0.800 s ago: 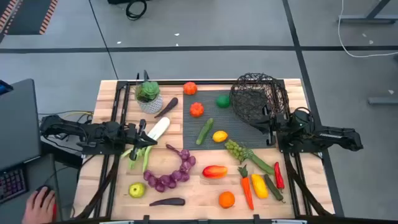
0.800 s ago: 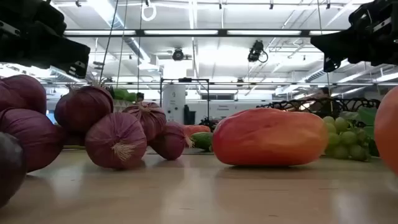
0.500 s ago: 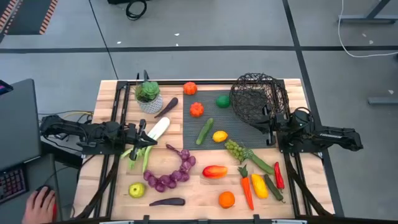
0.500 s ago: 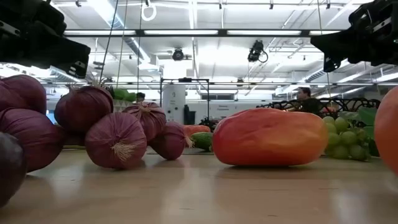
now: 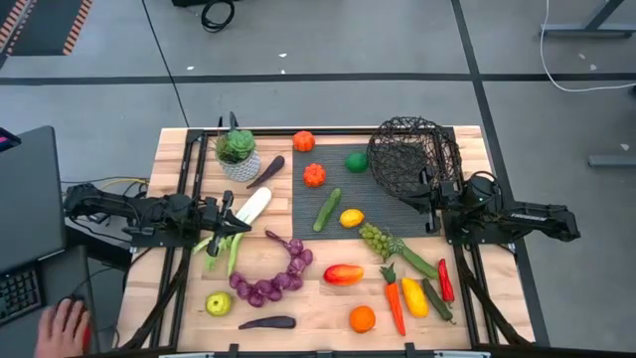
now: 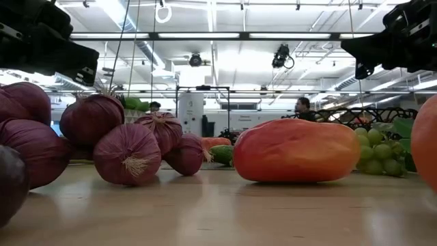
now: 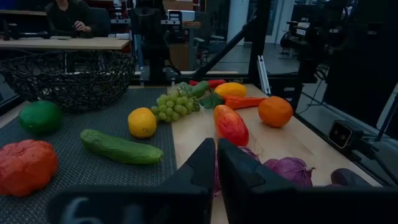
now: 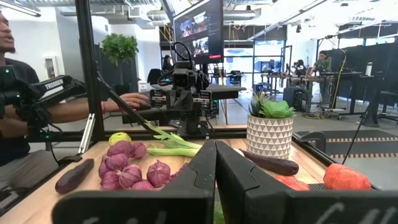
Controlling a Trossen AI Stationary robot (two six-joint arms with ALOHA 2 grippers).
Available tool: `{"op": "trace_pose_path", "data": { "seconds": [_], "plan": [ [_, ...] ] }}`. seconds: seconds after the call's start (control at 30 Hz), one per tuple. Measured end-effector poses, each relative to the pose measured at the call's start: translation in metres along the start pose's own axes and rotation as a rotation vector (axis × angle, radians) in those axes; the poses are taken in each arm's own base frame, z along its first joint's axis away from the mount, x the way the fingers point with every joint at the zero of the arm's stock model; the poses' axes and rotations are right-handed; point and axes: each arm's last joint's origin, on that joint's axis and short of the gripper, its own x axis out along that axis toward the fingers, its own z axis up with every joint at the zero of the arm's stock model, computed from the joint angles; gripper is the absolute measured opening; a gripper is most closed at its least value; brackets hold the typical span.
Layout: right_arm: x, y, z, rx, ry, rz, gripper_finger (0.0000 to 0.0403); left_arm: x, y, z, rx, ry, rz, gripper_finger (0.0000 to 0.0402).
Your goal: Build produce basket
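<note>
Dark wire basket sits upright and empty at upper right, on the dark mat's corner; produce lies scattered across mat and wood, none in the basket; purple string curls lower centre.

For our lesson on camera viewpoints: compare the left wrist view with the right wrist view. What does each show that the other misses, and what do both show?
Only the left wrist view shows the basket, lemon, grapes and orange. Only the right wrist view shows the potted plant, leek and green apple. Both show the purple onions and a shut end effector: left, right.
</note>
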Motion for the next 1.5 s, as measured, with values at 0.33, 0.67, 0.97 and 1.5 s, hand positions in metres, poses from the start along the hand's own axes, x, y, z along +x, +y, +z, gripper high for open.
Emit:
{"op": "trace_pose_path", "data": {
  "seconds": [0.33,0.67,0.97,1.5],
  "plan": [
    [0.0000,0.0000,-0.0001,0.000,0.001,0.000,0.0013,0.0000,0.0000,-0.0001,0.000,0.000,0.000,0.0027],
    [0.0000,0.0000,0.0000,0.000,0.000,0.000,0.0013,0.0000,0.0000,0.0000,0.000,0.000,0.000,0.0033],
    [0.0000,0.0000,0.0000,0.000,0.000,0.000,0.0013,0.0000,0.0000,-0.0001,0.000,0.000,0.000,0.0031],
    [0.0000,0.0000,0.0000,0.000,0.000,0.000,0.0013,0.0000,0.0000,0.0001,-0.002,-0.001,0.000,0.0030]
  ]
}}
